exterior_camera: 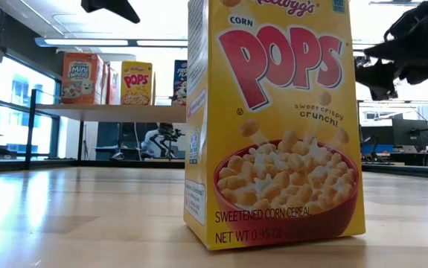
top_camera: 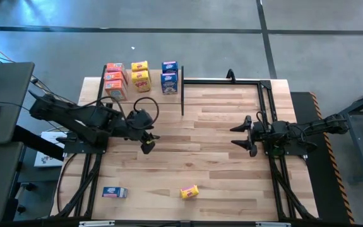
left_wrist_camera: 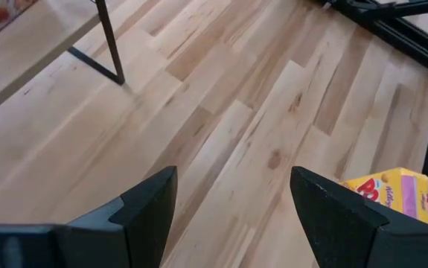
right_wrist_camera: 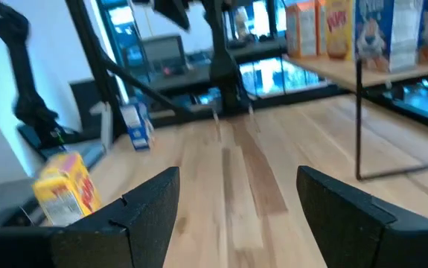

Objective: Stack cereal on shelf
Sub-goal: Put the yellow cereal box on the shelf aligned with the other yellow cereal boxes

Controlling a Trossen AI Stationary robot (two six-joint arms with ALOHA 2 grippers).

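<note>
Standing here, I am watching the left gripper (top_camera: 147, 142) hanging over the middle of the table (top_camera: 232, 170), fingers spread apart and holding nothing. Boxes are already sitting on the shelf (top_camera: 93, 93) at the far left corner: orange-red, yellow and blue ones in rows. Two are still lying loose near the front edge, the yellow box (top_camera: 189, 192) and the blue box (top_camera: 114, 193).

What the next pick is turning on, I judge, is that yellow box: it is lying toward the front of the table from the left gripper and a little to the right, well apart from it, with its long axis running roughly across the table, slightly skewed. In the left wrist view it is just peeking in beside one finger (left_wrist_camera: 340, 216).

The right gripper (top_camera: 244, 136) is moving at the right side, fingers wide and empty, farther from both loose boxes, so the left arm is looking the likelier one.
</note>
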